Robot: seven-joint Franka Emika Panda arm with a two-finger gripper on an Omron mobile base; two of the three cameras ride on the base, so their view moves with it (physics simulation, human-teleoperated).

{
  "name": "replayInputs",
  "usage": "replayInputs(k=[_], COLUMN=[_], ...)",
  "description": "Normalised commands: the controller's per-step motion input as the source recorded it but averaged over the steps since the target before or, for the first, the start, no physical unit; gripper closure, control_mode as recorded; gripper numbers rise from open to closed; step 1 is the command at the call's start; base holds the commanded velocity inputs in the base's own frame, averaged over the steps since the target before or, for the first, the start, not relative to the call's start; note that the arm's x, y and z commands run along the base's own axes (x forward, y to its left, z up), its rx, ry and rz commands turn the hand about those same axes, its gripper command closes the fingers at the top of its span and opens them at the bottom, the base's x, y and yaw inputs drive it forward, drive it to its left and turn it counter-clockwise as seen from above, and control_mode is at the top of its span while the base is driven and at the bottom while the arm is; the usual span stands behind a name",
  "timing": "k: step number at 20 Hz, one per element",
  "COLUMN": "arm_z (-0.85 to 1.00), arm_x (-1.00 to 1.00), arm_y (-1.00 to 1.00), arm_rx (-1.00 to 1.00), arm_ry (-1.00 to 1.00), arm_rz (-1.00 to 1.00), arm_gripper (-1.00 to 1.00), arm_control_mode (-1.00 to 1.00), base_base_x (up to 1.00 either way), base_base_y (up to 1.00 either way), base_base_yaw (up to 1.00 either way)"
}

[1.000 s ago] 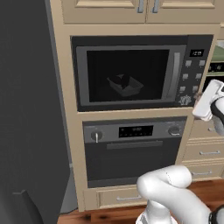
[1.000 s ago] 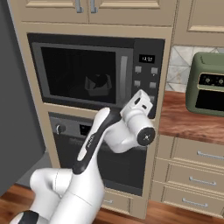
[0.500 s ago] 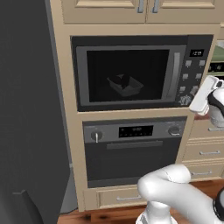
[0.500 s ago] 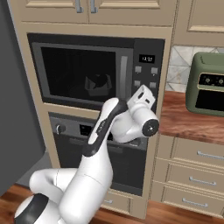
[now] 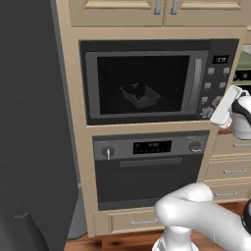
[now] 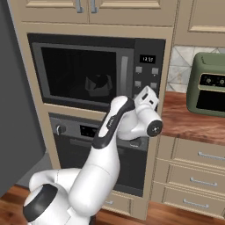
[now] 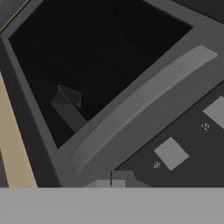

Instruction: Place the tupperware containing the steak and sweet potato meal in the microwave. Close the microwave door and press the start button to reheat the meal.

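Tupperware, a translucent grey-white tray (image 5: 141,96), sits inside the wide black microwave (image 5: 157,81) behind its shut dark glass door (image 5: 147,83). The two-finger gripper (image 5: 219,109), fingers pressed together, should push squarely onto one grey panel button (image 7: 171,153).

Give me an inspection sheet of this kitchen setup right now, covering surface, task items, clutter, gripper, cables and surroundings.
Surface: wooden counter to the right of the oven column.
Job's things: microwave with its microwave door shut; tupperware dimly visible inside through the glass; contents too dark to tell.
Clutter: green appliance on the counter.
Grippers: gripper shut, holding nothing, close to the lower buttons of the control panel; contact cannot be told.
Cables: nothing seen.
Surroundings: oven below the microwave, cabinets above, drawers to the right.
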Motion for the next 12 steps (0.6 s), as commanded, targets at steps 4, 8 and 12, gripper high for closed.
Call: replayInputs(k=[4, 8, 12], arm_z=[-0.19, -0.07, -0.10], arm_x=[0.27, 0.36, 0.32], arm_y=[-0.09, 0.00, 0.00], arm_rx=[0.00, 0.00, 0.00], arm_ry=[0.00, 0.00, 0.00], arm_rz=[0.00, 0.00, 0.00], arm_gripper=[1.00, 1.00, 1.00], arm_control_mode=[-1.00, -1.00, -1.00], base_base_x=[0.00, 0.00, 0.00], base_base_y=[0.00, 0.00, 0.00], base_base_yaw=[0.00, 0.00, 0.00])
